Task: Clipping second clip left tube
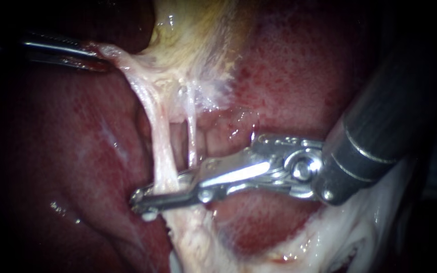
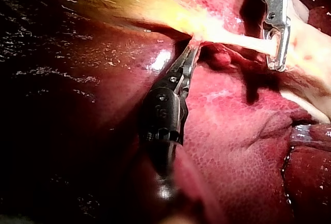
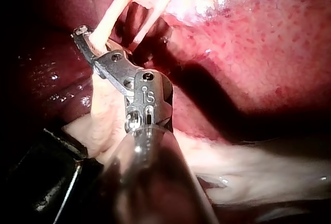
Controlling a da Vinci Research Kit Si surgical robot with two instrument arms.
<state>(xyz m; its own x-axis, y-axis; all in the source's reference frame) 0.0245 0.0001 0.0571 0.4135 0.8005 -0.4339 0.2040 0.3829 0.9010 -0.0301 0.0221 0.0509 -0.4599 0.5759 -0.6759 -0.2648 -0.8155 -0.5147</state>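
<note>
Stamped marks on right instrument (image 3: pixel 90 43); left instrument has them too.

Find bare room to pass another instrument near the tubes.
Free: dark red liver left of the thick pale left tube, and mottled liver above the silver right instrument. Crowded: that instrument straddles the tube beside the thin right tube.

I'm seeing the liver (image 1: pixel 67 151) carrying everything here; the yellowish gallbladder (image 1: pixel 198 30) is lying against it up top, and pale tissue (image 1: pixel 375 222) is resting on it lower down.
</note>
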